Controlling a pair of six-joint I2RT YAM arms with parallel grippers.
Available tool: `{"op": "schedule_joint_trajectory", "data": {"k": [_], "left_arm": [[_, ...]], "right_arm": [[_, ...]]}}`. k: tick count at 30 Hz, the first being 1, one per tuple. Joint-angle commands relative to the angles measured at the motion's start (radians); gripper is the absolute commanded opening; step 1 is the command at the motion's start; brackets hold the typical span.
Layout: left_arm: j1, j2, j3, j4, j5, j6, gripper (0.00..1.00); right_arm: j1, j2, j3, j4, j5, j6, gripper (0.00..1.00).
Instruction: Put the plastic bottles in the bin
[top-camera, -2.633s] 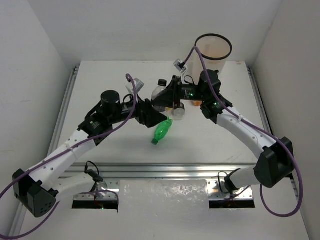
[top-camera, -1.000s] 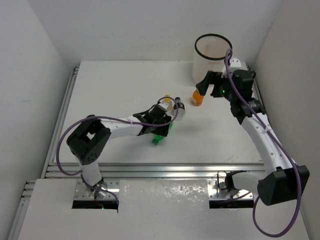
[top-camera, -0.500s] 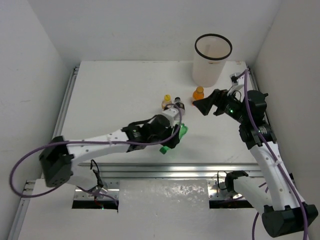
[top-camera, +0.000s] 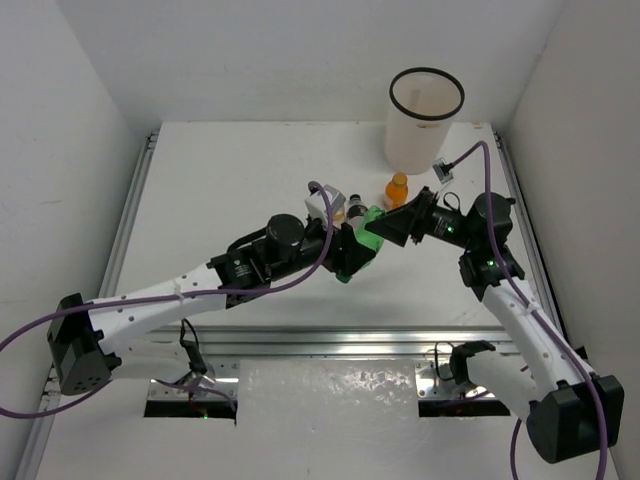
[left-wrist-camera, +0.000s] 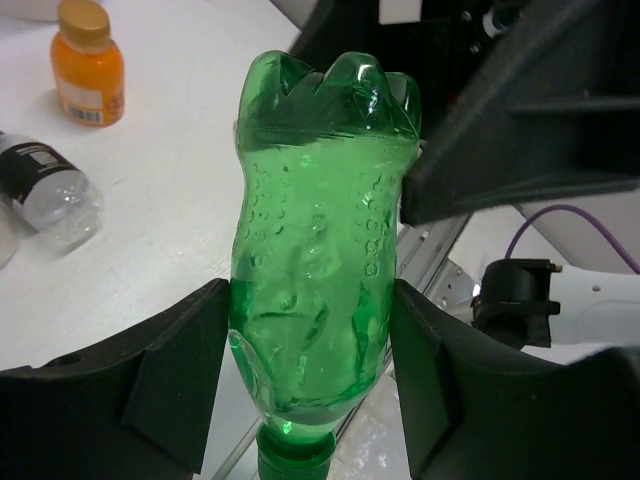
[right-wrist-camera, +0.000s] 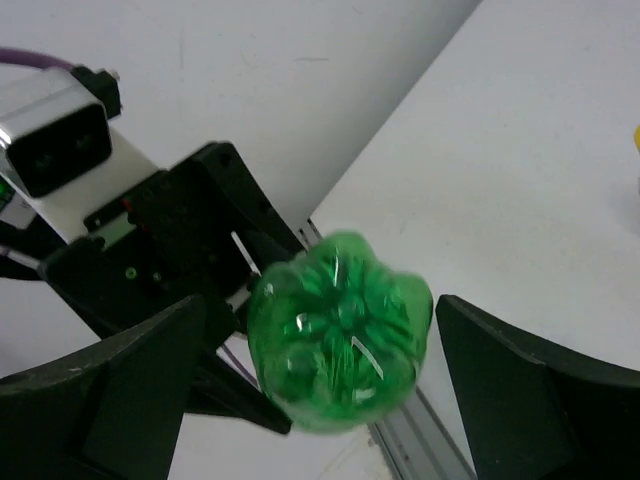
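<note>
**Green bottle held in mid-air between the two grippers**

On the left, the left gripper (left-wrist-camera: 310, 375) is clamped on the green bottle (left-wrist-camera: 320, 250) low on its body, just above the cap. The bottle is lifted clear of the counter (top-camera: 230, 190), with its lobed base pointing toward the other arm.

On the counter beyond lie a dark-labelled bottle (left-wrist-camera: 45, 190) on its side and an orange bottle (left-wrist-camera: 88, 62) standing upright. Both are apart from the held one.

To the right, the right gripper (right-wrist-camera: 335, 375) is spread wide. Its fingers flank the bottle's base, and its own camera shows a gap on each side. The bin (top-camera: 415, 150) stands at the far right corner, with nothing blocking its rim.

This looks like a handover, since the bin lies on the right arm's side. To do it well:

- The right gripper should slide further along the body, past the lobes, onto the straighter wall.
- It should then close squarely across the bottle's width.
- The left gripper should release only once that hold is firm.
- Thin plastic of this kind probably dents and slips, so a centred, moderate squeeze suits it better than a pinch on the base's tapered edge.
</note>
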Motion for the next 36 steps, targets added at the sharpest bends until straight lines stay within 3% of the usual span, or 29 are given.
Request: {"op": "schedule_joint_trajectory", "data": {"k": [1,2,3,4,5,6,8,9,10,13,14,15,17,21,24,28,32,34,35,36], "left_arm": [[0.002,0.000,0.069,0.121,0.066,0.014,0.00],[0.000,0.000,0.068,0.131,0.069,0.014,0.00],[0.002,0.000,0.071,0.135,0.062,0.014,0.00],[0.002,0.000,0.075,0.133,0.054,0.012,0.06],[0.000,0.000,0.080,0.128,0.040,0.011,0.42],[0.002,-0.003,0.083,0.113,-0.011,0.009,0.55],[0.000,-0.009,0.088,0.096,-0.064,0.011,0.71],[0.000,-0.009,0.095,0.063,-0.131,0.011,0.90],[0.000,-0.006,0.114,0.038,-0.163,0.011,1.00],[0.000,0.000,0.169,-0.124,-0.317,-0.020,1.00],[0.000,0.000,0.183,-0.243,-0.433,-0.076,1.00],[0.002,-0.004,0.197,-0.307,-0.490,-0.107,1.00],[0.002,-0.026,0.210,-0.425,-0.597,-0.174,1.00],[0.011,-0.038,0.171,-0.444,-0.606,-0.150,1.00],[0.026,-0.009,0.166,-0.445,-0.598,-0.150,1.00],[0.051,0.052,0.175,-0.413,-0.529,-0.120,1.00],[0.074,0.129,0.244,-0.453,-0.555,-0.103,1.00],[0.103,0.151,0.260,-0.441,-0.520,-0.090,1.00],[0.123,0.151,0.266,-0.433,-0.515,-0.086,1.00],[0.137,0.154,0.266,-0.416,-0.507,-0.084,1.00]], "right_arm": [[0.021,0.041,0.053,0.167,-0.032,0.065,0.95],[0.026,0.051,0.053,0.173,-0.023,0.069,0.86],[0.031,0.058,0.054,0.176,-0.012,0.073,0.62],[0.031,0.068,0.053,0.182,-0.006,0.073,0.47],[0.031,0.072,0.053,0.182,0.000,0.070,0.25],[0.031,0.069,0.056,0.153,0.015,0.066,0.00],[0.031,0.060,0.060,0.123,0.055,0.042,0.00],[0.031,0.057,0.067,0.101,0.072,0.028,0.00],[0.031,0.051,0.091,0.033,0.101,0.011,0.00],[0.029,0.049,0.202,-0.159,0.308,-0.117,0.00],[0.029,0.058,0.240,-0.196,0.388,-0.201,0.00],[0.028,0.072,0.320,-0.268,0.552,-0.243,0.00],[0.023,0.151,0.411,-0.322,0.702,-0.338,0.00],[-0.009,0.334,0.681,-0.348,1.050,-0.437,0.00],[-0.021,0.497,0.834,-0.281,1.217,-0.550,0.00],[-0.047,0.721,1.020,-0.160,1.326,-0.680,0.00],[-0.081,0.969,1.352,-0.222,1.295,-0.737,0.02],[-0.083,1.116,1.468,-0.244,1.255,-0.774,0.10],[-0.084,1.164,1.593,-0.276,1.246,-0.795,0.34],[-0.084,1.246,1.652,-0.281,1.243,-0.803,0.67]]}}
